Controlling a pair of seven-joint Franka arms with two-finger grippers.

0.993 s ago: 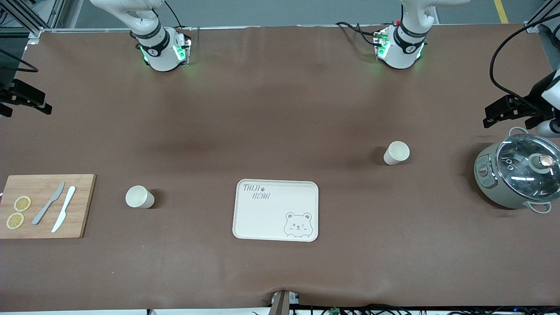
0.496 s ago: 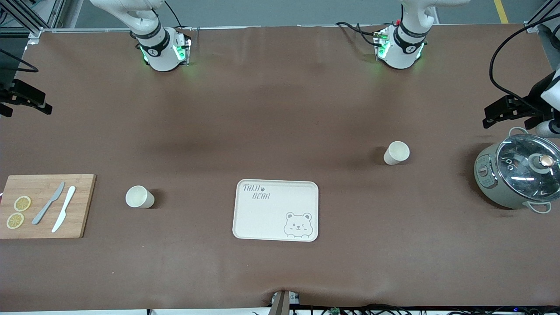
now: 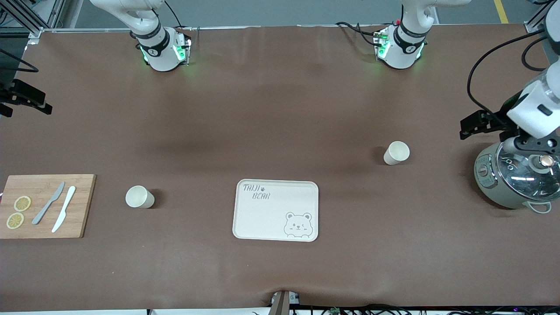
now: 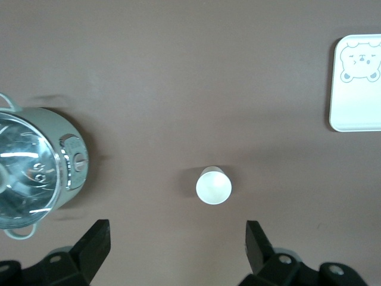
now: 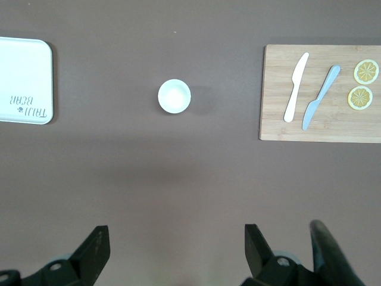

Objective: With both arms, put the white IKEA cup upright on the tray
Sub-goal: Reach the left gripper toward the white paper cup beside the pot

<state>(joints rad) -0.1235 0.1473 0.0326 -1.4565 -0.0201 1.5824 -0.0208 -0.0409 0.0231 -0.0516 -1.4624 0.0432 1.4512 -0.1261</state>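
From the front, the tray (image 3: 275, 210) sits mid-table; one white cup (image 3: 396, 153) stands toward the left arm's end, another cup (image 3: 139, 197) toward the right arm's. Left wrist view: left gripper (image 4: 177, 244) spread wide above its cup. Right wrist view: right gripper (image 5: 177, 247) likewise agape.

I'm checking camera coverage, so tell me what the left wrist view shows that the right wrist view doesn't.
Only the left wrist view: the cooker with a glass lid, the cup near it and the tray's bear face. Only the right wrist view: the cutting board with two knives and lemon slices, the other cup and the tray's lettering. Both: part of the tray, brown table and that arm's own open fingers.
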